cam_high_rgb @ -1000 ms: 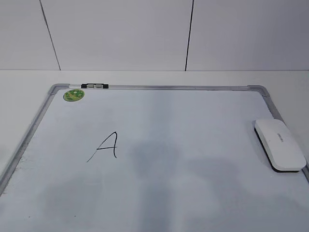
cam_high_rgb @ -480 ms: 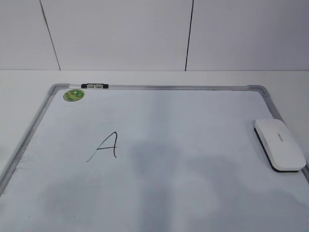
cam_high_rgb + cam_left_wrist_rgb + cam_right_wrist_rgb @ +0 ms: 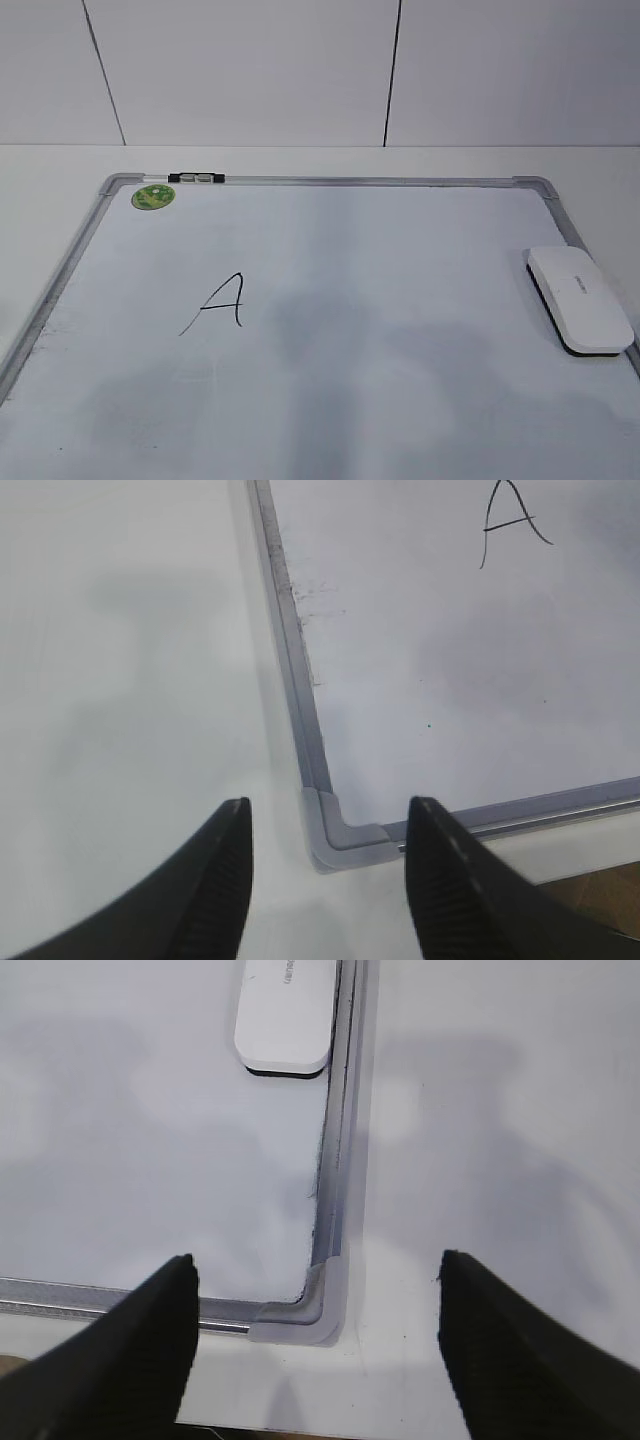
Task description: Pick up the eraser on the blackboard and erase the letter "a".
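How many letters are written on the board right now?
1: a single black handwritten letter on the left half of the whiteboard, well left of the eraser. The board's near edge is cut off in the exterior view, so more could be hidden.

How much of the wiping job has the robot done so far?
Nothing yet. The black marker letter is whole on the big white metal-framed board. The white plastic eraser lies untouched near the right edge. Both the left gripper and right gripper are open, holding nothing. Grabbing and wiping remain.

I can read only a handwritten capital "A" [image 3: 222,301] in black marker on the blackboard [image 3: 330,181]; the small print on the eraser [image 3: 579,297] is too faint.
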You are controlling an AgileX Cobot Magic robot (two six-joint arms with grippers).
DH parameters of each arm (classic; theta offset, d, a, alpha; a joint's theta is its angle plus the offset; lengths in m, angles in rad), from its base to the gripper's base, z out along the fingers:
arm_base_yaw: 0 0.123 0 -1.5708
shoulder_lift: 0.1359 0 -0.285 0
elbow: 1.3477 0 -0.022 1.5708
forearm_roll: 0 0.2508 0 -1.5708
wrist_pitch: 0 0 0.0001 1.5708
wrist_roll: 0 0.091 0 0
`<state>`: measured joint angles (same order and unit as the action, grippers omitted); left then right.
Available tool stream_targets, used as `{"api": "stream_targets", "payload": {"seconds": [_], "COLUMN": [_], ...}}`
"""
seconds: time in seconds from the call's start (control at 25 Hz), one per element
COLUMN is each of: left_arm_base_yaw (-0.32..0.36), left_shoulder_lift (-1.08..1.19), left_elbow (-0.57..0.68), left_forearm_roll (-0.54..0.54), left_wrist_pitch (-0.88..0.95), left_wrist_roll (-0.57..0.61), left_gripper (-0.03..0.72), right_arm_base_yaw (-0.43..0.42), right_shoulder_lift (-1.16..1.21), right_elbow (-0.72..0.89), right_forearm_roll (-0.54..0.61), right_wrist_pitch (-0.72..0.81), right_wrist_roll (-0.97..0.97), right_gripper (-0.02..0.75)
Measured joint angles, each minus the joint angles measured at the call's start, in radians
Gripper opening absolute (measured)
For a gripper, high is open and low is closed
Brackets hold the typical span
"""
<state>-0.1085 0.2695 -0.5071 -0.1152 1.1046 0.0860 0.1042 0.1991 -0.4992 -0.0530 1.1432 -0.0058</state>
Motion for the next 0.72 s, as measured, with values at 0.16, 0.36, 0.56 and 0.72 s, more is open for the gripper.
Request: {"api": "stream_targets", "payload": {"seconds": [0.16, 0.36, 0.56, 0.72], "left_arm_base_yaw": [0.0, 0.021, 0.058, 0.062], "left_shoulder_lift": [-0.002, -0.048, -0.15, -0.215], "left_elbow": [0.0, 0.0, 0.0, 0.0], "left_forearm_roll": [0.0, 0.0, 0.0, -0.002], "left_wrist_pitch": [-0.002, -0.001, -0.001, -0.001], "left_wrist_roll": [0.0, 0.0, 0.0, 0.0], "left_gripper": [0.371, 0.371, 0.371, 0.371], "right_arm_base_yaw": [-0.003, -0.025, -0.072, -0.103], "right_shoulder_lift": [0.0, 0.0, -0.046, -0.139], "right_elbow": [0.0, 0.0, 0.0, 0.0], "right_forearm_roll": [0.0, 0.0, 0.0, 0.0], "right_wrist_pitch": [-0.001, -0.001, -0.002, -0.002], "right_wrist_roll": [0.0, 0.0, 0.0, 0.0], "right_gripper": [0.592, 0.593, 0.611, 0.598]}}
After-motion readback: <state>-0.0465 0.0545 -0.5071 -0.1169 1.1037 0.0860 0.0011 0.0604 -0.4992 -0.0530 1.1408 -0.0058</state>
